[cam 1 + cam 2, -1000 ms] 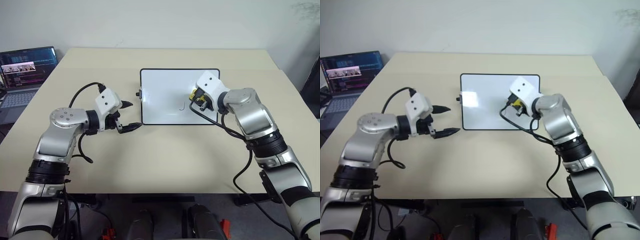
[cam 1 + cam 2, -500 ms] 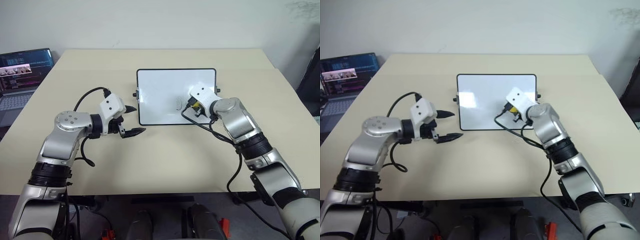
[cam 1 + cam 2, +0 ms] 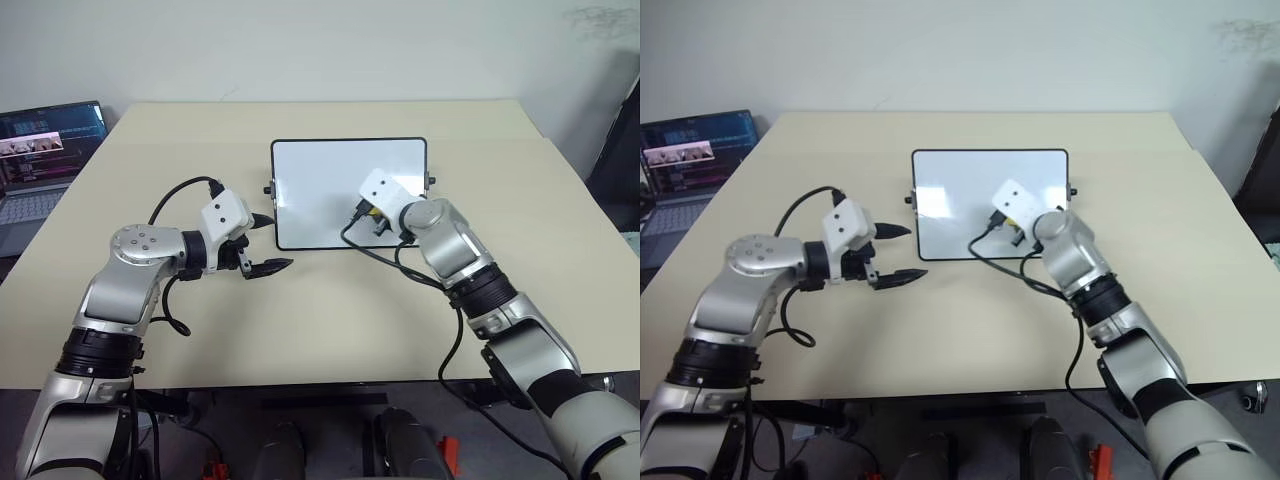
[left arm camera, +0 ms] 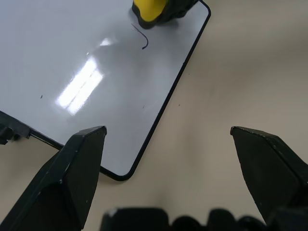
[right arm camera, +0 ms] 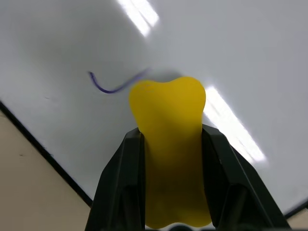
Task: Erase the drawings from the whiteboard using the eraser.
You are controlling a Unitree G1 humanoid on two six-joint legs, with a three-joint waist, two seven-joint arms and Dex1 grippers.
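One hooked drawing (image 5: 108, 85) left beside eraser (image 5: 168, 139) clamped in right pincer (image 5: 168, 159), left pincer (image 4: 168, 139) spread idle; risk of missing it through sideways drift on whiteboard (image 3: 320, 170).

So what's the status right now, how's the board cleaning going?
Right gripper shut on eraser, pressed to whiteboard. Left gripper open, off the board. One hook-shaped mark left beside eraser. Nothing in the way.

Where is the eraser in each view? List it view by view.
Left eye view: eraser low on the whiteboard, right of centre.
Right eye view: same spot.
Left wrist view: beside the hook mark.
Right wrist view: in the right pincer, beside that mark.
Shared landmark: whiteboard's black frame.
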